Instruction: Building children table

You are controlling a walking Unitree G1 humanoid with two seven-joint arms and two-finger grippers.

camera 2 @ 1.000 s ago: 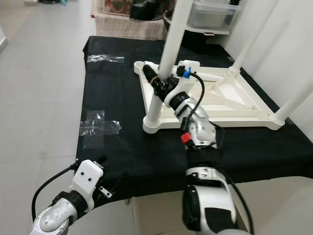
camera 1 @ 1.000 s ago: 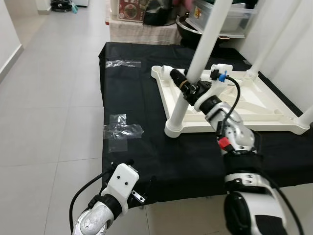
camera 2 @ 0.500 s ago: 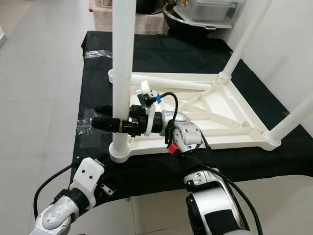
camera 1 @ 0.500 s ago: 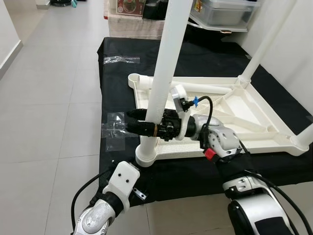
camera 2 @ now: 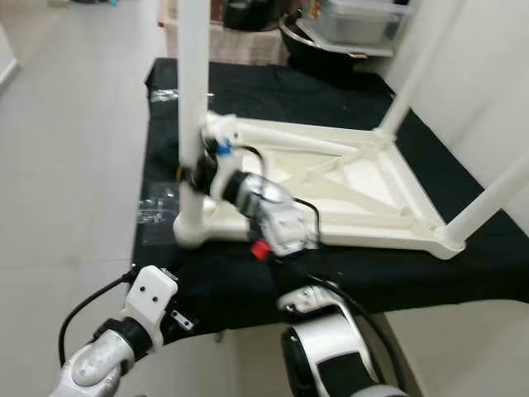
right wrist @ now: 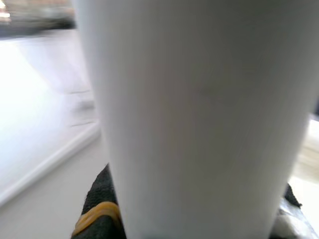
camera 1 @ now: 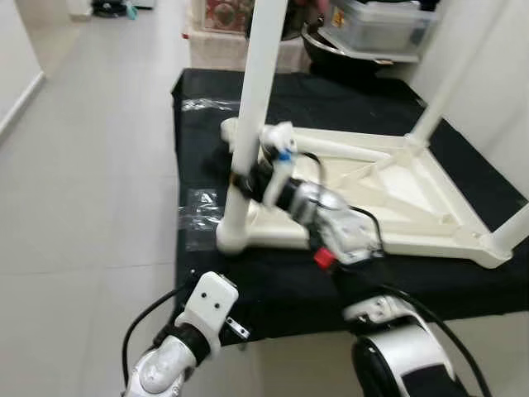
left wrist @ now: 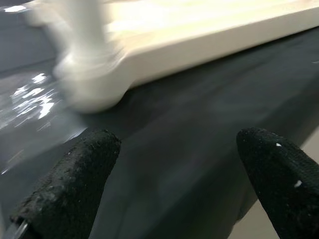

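Looking at the upside-down cream plastic children's table [camera 1: 388,194], it lies on the black cloth-covered surface [camera 1: 198,165] with its round white legs pointing up. The near-left white leg [camera 1: 248,124] stands in its corner socket close to the surface's left edge, and the right gripper [camera 1: 244,178] is clamped around it low down, fingers either side of the tube. My worry: the leg looks tilted, so if it isn't fully seated, any push or twist could pop it loose or drag the whole table toward that left edge. The left gripper [left wrist: 174,174] hangs at the near edge with its fingers spread, holding nothing.
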